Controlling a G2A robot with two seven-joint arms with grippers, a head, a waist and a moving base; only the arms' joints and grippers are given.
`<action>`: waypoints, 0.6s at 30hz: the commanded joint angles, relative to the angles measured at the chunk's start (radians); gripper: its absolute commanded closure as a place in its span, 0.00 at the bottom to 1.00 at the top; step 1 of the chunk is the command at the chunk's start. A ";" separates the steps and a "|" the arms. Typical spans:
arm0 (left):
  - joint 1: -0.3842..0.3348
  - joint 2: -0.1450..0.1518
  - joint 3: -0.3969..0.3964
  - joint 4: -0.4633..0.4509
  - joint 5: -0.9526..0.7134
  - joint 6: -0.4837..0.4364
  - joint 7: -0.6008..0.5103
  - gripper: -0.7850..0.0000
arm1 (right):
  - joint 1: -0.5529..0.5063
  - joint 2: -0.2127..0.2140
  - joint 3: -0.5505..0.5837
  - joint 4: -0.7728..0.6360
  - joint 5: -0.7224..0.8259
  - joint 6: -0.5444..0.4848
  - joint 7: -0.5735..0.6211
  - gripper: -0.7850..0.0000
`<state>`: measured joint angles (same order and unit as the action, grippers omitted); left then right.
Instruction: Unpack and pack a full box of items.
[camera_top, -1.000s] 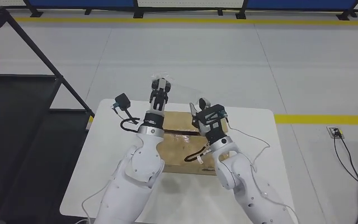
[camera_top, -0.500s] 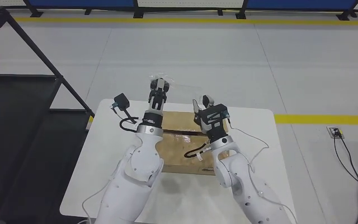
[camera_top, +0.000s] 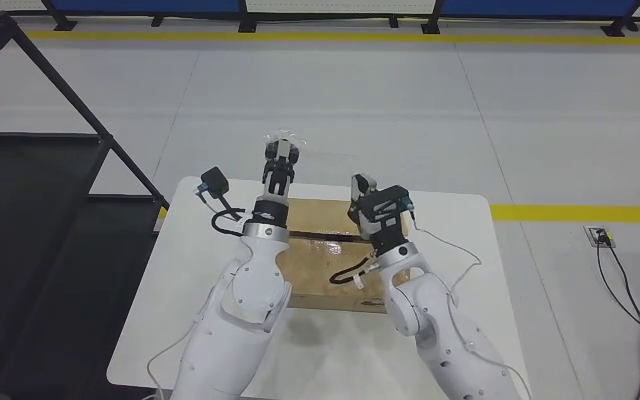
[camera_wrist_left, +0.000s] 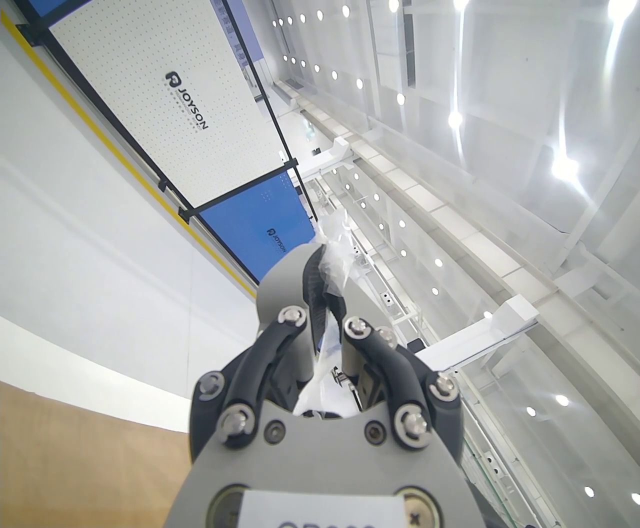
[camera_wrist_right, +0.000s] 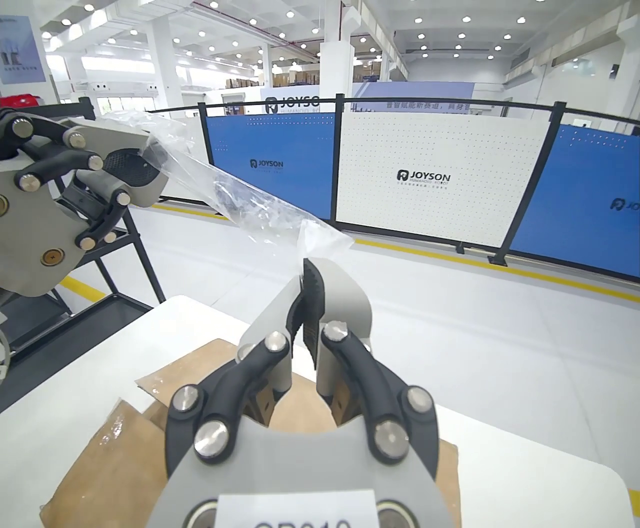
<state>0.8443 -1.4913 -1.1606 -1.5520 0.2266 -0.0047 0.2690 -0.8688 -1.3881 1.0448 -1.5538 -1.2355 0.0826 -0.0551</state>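
The left gripper (camera_top: 281, 163) and the right gripper (camera_top: 361, 187) both hang above the far edge of the box (camera_top: 322, 214), with a clear bag (camera_wrist_right: 235, 197) stretched between them. The left fingers are closed on one end of the film, and the right fingers are closed narrow on a corner of the other end. The step in hand looks like taking hold of the bag's free end with the right gripper. To do it well, both pinches should stay firm and the two arms should keep nearly still, so the span neither tightens enough to tear the thin film nor slackens enough to snag a flap. The right hold takes only a small corner, so it is likely the first to slip. The bag is best set down on bare table (camera_wrist_right: 530, 450) beside the box, lowered until it rests, with both grips let go only then. Something dark shows through the film near mid-span, but it is too unclear to name. The box sits on the table with its flaps closed. Its inside is hidden under the closed flaps, so what it contains cannot be told.
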 joint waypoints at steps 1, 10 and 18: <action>0.002 -0.001 -0.003 0.000 0.003 -0.001 -0.002 1.00 | -0.003 -0.001 0.016 -0.006 0.043 -0.011 0.007 1.00; 0.006 -0.008 -0.020 0.003 0.006 -0.001 -0.004 1.00 | -0.012 -0.006 0.082 -0.029 0.179 -0.050 0.042 1.00; 0.008 -0.015 -0.032 0.005 0.007 -0.002 -0.003 1.00 | -0.008 -0.007 0.123 -0.037 0.254 -0.081 0.095 1.00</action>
<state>0.8525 -1.5049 -1.1916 -1.5474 0.2351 -0.0069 0.2650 -0.8780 -1.3953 1.1650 -1.5907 -0.9877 0.0037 0.0356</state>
